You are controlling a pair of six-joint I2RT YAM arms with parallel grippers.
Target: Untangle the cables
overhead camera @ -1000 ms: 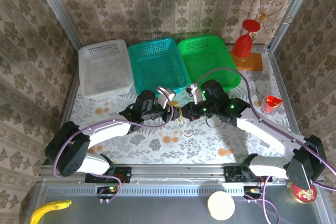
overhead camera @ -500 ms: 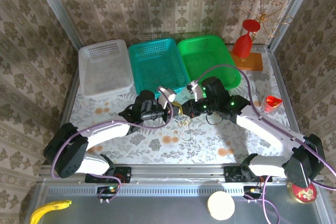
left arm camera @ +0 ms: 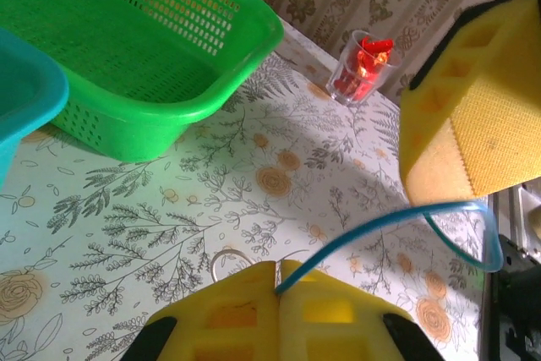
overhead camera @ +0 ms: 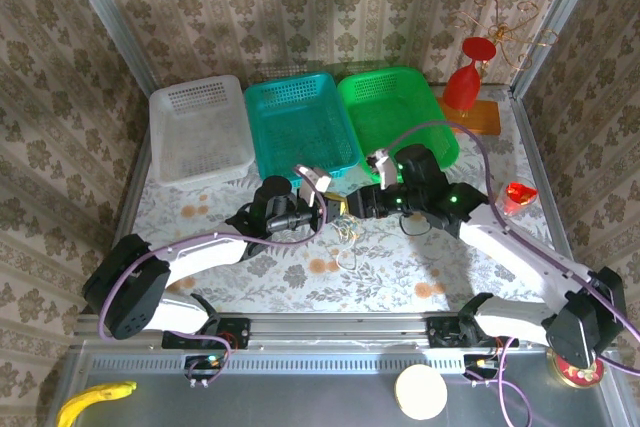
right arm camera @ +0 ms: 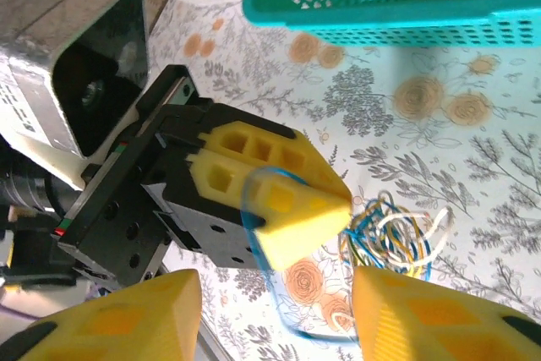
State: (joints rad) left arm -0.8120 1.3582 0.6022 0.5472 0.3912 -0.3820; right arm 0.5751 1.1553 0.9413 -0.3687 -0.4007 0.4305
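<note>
Cables (overhead camera: 345, 237): a small knot of blue, yellow and cream strands is lying on the flowered tablecloth (overhead camera: 300, 282), about mid-table. It is sitting just on the near side of the spot where your two grippers are meeting.

One blue strand (left arm camera: 380, 227) is leaving the left gripper (left arm camera: 277, 281) and running off to the right, then curling back beside a yellow finger of the other arm. The left pads are pressing together and pinching that strand at their tips.

The right gripper (right arm camera: 275, 293) is standing with its fingers spread and nothing between them. The left tips and the knot are sitting just ahead of its gap.

Judgement: the strand's long axis is running left to right between the arms. The free right jaws are the better placed for the loose bundle, so you are likely closing there and drawing rightward.

Far side, left to right: white basket (overhead camera: 200, 132), teal basket (overhead camera: 298, 122) and green basket (overhead camera: 395, 112), each showing bare mesh. At the right, a small glass (overhead camera: 518, 195) is holding something red.
</note>
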